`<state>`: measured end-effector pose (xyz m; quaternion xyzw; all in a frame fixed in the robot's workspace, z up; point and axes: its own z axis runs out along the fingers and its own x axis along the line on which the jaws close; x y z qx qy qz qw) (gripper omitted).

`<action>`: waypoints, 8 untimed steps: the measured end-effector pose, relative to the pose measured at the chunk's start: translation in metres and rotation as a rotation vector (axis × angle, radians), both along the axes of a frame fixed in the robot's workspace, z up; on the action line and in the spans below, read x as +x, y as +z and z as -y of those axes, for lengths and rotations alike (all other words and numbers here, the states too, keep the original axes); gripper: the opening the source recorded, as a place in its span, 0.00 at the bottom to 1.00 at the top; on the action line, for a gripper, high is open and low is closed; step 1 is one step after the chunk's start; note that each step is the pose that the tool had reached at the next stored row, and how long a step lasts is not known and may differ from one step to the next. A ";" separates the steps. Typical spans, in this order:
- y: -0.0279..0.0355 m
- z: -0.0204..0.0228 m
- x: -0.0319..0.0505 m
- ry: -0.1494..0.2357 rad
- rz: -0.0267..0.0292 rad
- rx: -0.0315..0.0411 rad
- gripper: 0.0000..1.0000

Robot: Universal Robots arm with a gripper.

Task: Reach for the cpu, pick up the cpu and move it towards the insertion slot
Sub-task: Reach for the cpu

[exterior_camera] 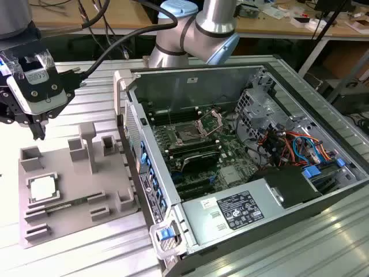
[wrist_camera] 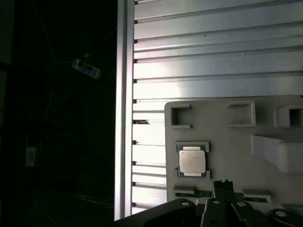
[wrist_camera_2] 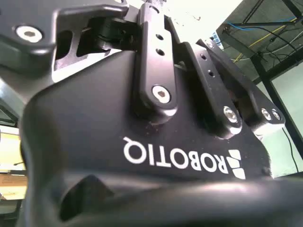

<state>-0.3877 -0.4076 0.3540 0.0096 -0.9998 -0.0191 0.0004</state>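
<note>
The claw [exterior_camera: 36, 127] hangs over the far end of the grey tray [exterior_camera: 86, 190], at the exterior view's left, w/ nothing in it. It's clenched shut. The cpu [exterior_camera: 41, 187] lies flat in its recess on the tray, toward the exterior view's left, below the claw and apart from it, so I'd call this the reach, early on. The insertion slot [exterior_camera: 187, 134] sits on the board inside the open PC case [exterior_camera: 190, 81], well apart from the tray, w/ its retention frame [exterior_camera: 211, 121] tipped up. To do it well, imo: centre over the chip, square to its edges, come straight down, and take it by 2 opposite sides while minding the recess walls, as it's thin and small vs. the claw.
</note>
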 end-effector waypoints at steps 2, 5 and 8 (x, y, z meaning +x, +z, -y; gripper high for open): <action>-0.0001 0.0000 -0.0004 0.000 0.0001 0.0000 0.11; -0.0001 0.0000 -0.0007 0.000 0.0001 0.0002 0.11; -0.0001 0.0000 -0.0011 0.000 0.0001 0.0002 0.11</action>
